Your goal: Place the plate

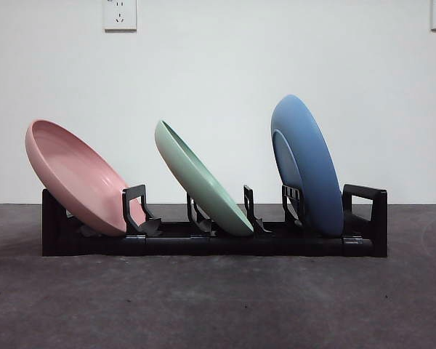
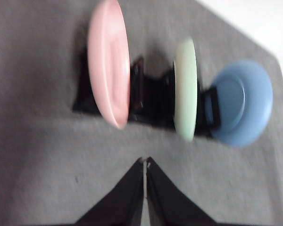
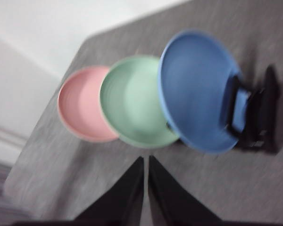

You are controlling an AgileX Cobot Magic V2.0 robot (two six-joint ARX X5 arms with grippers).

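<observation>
No writing could be read anywhere. The black rack point(image 1: 211, 243) held three plates on edge, all leaning the same way: pink plate point(image 1: 76, 178), green plate point(image 1: 203, 182), blue plate point(image 1: 309, 163) (both wrist views were blurred). The left gripper point(image 2: 145, 162) and right gripper point(image 3: 145, 160) hung clenched, empty, near the rack.

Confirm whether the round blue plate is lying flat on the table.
No: the round blue plate stands nearly upright in the black slotted dish rack, beside the green plate.
</observation>
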